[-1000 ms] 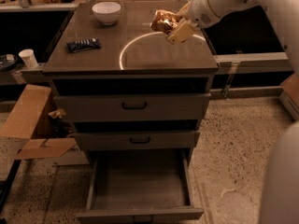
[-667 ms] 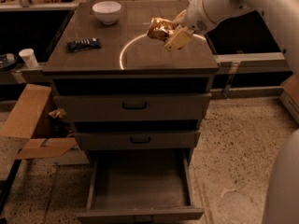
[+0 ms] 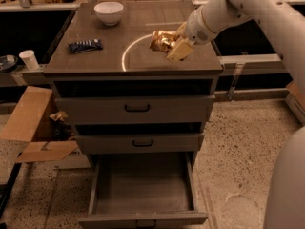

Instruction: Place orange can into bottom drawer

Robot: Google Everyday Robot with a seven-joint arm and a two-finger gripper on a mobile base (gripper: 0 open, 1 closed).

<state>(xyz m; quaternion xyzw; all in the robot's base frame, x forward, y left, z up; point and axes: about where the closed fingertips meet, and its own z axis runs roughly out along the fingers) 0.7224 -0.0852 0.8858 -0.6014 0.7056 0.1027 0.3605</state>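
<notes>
Golden-orange and brown metal glints at the tip of the arm point(image 3: 248, 8): the orange can point(image 3: 161, 40) is held in the gripper point(image 3: 170, 46), and the jaws are clenched on it. One cream-coloured finger point(image 3: 180, 51) is seen pressed against the can's right side; the other cannot be made out. The arm is brought in from the upper right, and the gripper is placed over the right half of the desk point(image 3: 143, 18), near its front edge. The can is found over a pale ring point(image 3: 125, 56) marked on the desk top. The can is lifted off the surface.

A white bowl point(image 3: 108, 12) is set upright at the back of the desk, left of centre, and a dark blue snack bar point(image 3: 86, 45) is laid flat near the left edge — both well apart from the can.

Below the desk top, two grey drawer fronts point(image 3: 137, 109) with black loop handles are stacked one above the other. Beneath them the bottom drawer point(image 3: 143, 185) is pulled out towards the camera, so that its flat floor and long side walls are shown. The can is well above it.

On the floor to the left, an open cardboard point(image 3: 28, 123) box stands, and a white cup point(image 3: 29, 59) is seen on a ledge beside the desk.
</notes>
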